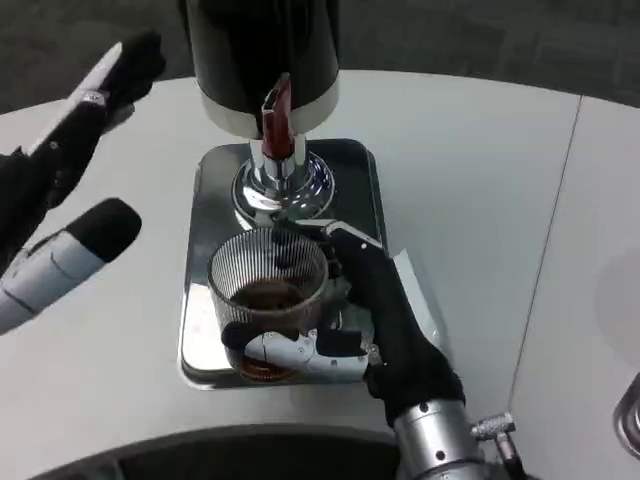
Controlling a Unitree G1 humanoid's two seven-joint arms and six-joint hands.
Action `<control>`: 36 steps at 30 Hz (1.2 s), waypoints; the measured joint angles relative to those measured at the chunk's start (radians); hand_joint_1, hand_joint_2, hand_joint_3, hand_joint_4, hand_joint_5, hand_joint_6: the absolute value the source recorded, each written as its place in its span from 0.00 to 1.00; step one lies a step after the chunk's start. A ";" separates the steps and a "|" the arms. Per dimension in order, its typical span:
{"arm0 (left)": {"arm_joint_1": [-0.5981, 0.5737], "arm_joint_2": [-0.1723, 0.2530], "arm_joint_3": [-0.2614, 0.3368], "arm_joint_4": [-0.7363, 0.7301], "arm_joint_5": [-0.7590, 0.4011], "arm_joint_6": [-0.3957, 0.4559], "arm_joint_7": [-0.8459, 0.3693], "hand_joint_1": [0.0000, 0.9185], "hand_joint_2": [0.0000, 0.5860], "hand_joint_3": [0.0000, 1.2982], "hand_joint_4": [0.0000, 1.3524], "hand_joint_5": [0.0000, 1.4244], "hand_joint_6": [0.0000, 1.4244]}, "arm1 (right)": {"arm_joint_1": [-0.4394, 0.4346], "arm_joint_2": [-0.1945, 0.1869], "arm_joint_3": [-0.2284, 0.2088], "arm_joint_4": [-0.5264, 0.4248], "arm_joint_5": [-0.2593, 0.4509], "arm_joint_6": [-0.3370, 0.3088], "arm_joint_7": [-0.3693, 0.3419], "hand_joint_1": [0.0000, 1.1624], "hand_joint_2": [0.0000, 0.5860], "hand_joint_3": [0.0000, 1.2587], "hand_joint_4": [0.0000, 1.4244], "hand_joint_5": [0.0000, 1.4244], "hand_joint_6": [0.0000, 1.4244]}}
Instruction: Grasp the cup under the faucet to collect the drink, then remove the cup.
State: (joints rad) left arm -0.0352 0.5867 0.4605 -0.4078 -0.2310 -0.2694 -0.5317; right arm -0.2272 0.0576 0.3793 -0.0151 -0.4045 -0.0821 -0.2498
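Note:
A ribbed clear glass cup [268,296] holding dark brown drink sits over the near part of the shiny steel tray [362,175]. My right hand [375,320] wraps around it from the right, its fingers [290,347] crossing the cup's near side, and it grips the cup. The black dispenser [262,60] stands at the tray's far end, its red-handled chrome faucet [277,135] just behind the cup. My left hand [60,200] hovers at the far left with fingers spread and nothing in it.
The round white table [480,200] spreads out to the right of the tray. A seam in the tabletop [555,230] runs diagonally at right. A metal object [630,420] shows at the lower right edge.

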 measured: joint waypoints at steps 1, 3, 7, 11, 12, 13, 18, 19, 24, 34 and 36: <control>0.009 0.003 0.010 0.006 0.001 -0.017 -0.004 0.00 0.17 0.06 0.01 0.06 0.03 | 0.010 -0.001 0.002 -0.018 0.000 0.004 0.009 0.79 0.21 0.63 0.60 0.73 0.67; 0.037 0.005 0.036 0.020 0.001 -0.058 -0.013 0.00 0.17 0.06 0.01 0.06 0.03 | 0.028 -0.002 0.006 -0.063 0.003 0.016 0.033 0.79 0.21 0.63 0.60 0.73 0.67; 0.107 0.018 0.082 0.043 0.001 -0.168 -0.052 0.00 0.16 0.06 0.01 0.06 0.03 | 0.064 -0.012 0.013 -0.146 0.019 0.040 0.096 0.79 0.20 0.63 0.60 0.73 0.67; 0.156 0.036 0.122 0.070 0.000 -0.282 -0.086 0.00 0.16 0.07 0.01 0.06 0.03 | 0.094 -0.020 0.014 -0.203 0.028 0.060 0.146 0.79 0.20 0.62 0.60 0.73 0.67; 0.164 0.040 0.129 0.076 0.000 -0.303 -0.092 0.00 0.16 0.07 0.01 0.06 0.03 | 0.099 -0.021 0.014 -0.212 0.033 0.064 0.156 0.79 0.20 0.62 0.60 0.73 0.67; 0.180 0.045 0.142 0.088 0.000 -0.343 -0.100 0.00 0.16 0.07 0.01 0.07 0.03 | 0.105 -0.025 0.012 -0.232 0.038 0.073 0.178 0.79 0.20 0.62 0.60 0.73 0.67; 0.240 0.063 0.170 0.134 -0.002 -0.476 -0.124 0.00 0.16 0.08 0.01 0.06 0.03 | 0.123 -0.064 -0.019 -0.316 0.062 0.102 0.267 0.79 0.19 0.62 0.60 0.73 0.67; 0.248 0.065 0.172 0.142 -0.002 -0.497 -0.126 0.00 0.17 0.08 0.00 0.06 0.03 | 0.125 -0.071 -0.026 -0.334 0.064 0.108 0.281 0.79 0.19 0.62 0.60 0.73 0.67; 0.296 0.093 0.173 0.171 -0.004 -0.599 -0.142 0.00 0.18 0.07 0.00 0.03 0.00 | 0.146 -0.118 -0.070 -0.429 0.101 0.142 0.360 0.79 0.19 0.62 0.60 0.73 0.67; 0.392 0.166 0.146 0.196 -0.024 -0.754 -0.184 0.00 0.18 0.03 0.00 0.00 0.00 | 0.196 -0.217 -0.191 -0.611 0.187 0.248 0.484 0.79 0.19 0.62 0.60 0.73 0.67; 0.411 0.185 0.135 0.196 -0.027 -0.785 -0.193 0.00 0.18 0.03 0.00 0.00 0.00 | 0.207 -0.233 -0.214 -0.653 0.211 0.271 0.504 0.79 0.19 0.62 0.60 0.73 0.67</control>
State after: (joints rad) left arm 0.3759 0.7721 0.5956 -0.2115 -0.2576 -1.0548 -0.7244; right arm -0.0200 -0.1754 0.1648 -0.6682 -0.1931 0.1893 0.2543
